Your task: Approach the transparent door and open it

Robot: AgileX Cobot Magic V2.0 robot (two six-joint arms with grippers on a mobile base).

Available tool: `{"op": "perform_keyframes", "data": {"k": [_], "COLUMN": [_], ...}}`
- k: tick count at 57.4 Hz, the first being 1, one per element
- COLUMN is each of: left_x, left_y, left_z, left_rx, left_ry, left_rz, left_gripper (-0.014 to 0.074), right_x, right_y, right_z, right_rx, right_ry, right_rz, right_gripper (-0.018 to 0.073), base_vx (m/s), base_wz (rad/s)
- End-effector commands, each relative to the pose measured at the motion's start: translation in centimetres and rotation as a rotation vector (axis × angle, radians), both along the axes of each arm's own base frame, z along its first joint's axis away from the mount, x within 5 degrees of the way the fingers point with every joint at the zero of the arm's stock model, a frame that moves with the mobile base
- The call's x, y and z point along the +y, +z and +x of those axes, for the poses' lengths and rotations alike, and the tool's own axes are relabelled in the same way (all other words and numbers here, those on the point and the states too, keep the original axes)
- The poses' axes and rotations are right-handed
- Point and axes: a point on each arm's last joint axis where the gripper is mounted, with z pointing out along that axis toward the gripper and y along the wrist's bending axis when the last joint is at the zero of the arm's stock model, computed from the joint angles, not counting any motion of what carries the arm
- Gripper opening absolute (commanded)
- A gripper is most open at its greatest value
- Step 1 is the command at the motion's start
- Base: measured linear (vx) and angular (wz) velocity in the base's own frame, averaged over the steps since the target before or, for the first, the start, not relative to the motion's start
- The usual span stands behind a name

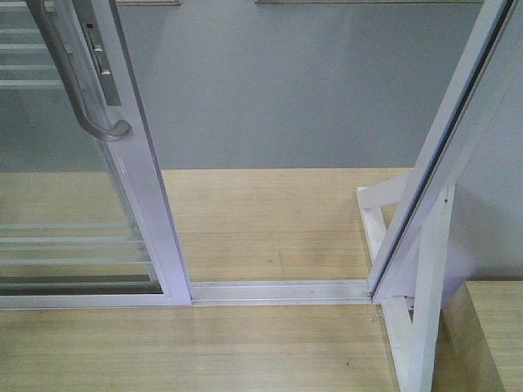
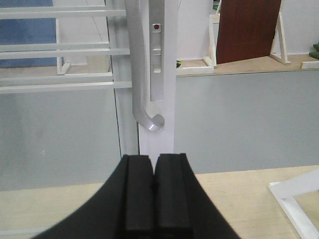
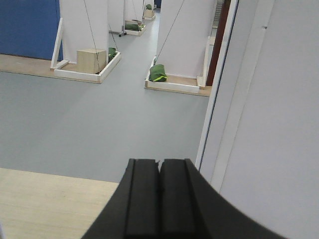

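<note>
The transparent door [image 1: 151, 212] stands at the left of the front view, a glass panel in a white frame with thin horizontal bars. Its curved pale handle [image 1: 78, 77] and lock plate [image 1: 100, 61] sit on the right upright. A wide gap lies between that upright and the slanted white frame post [image 1: 441, 147] on the right. In the left wrist view my left gripper [image 2: 154, 159] is shut and empty, just below and in front of the handle's [image 2: 142, 74] hooked end and the lock plate [image 2: 156, 59]. My right gripper [image 3: 159, 164] is shut on nothing, facing grey floor.
A metal floor track [image 1: 278, 290] runs across the pale wooden platform [image 1: 261, 220]. A white triangular brace [image 1: 409, 318] props the right post. A white panel [image 3: 269, 124] is close on my right. Beyond lie grey floor, white partitions, green bags [image 3: 158, 73] and a brown panel [image 2: 249, 27].
</note>
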Motion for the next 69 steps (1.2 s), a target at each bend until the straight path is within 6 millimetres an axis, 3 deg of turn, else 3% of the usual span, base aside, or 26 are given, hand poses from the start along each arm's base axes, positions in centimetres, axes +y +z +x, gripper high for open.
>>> {"op": "perform_keyframes", "data": {"k": [1,24,37,51,57,69], "left_x": [-0.2,-0.2,-0.3,-0.4,-0.3,-0.1], "left_y": [1.7,1.7,1.8,1.6,0.2,-5.0], "left_z": [0.1,0.1,0.1,0.1,-0.1,-1.8], "left_rx": [-0.099,-0.099,-0.120,-0.101,-0.097,-0.149], "left_ry": [-0.019,-0.019,-0.041,-0.044,-0.041,-0.029], "left_rz": [-0.027,-0.024,0.085,0.033,0.043,0.000], "left_gripper": [-0.0003,-0.0003,-0.0003,-0.0003,-0.0003,-0.0003], "right_x": [0.0,0.0,0.0,0.0,0.0,0.0], "right_y": [1.5,1.5,1.5,1.5,1.5,1.5], "right_z": [0.0,0.0,0.0,0.0,0.0,0.0], "right_rx": [-0.092,-0.092,-0.092,-0.092,-0.092,-0.092], "right_ry": [0.000,0.000,0.000,0.000,0.000,0.000], "right_rz": [0.001,0.000,0.000,0.000,0.000,0.000], "right_gripper": [-0.0001,-0.0001,-0.0001,-0.0001,-0.0001,-0.0001], "base_vx": [0.00,0.00,0.00,0.00,0.00,0.00], "base_wz": [0.00,0.00,0.00,0.00,0.00,0.00]}}
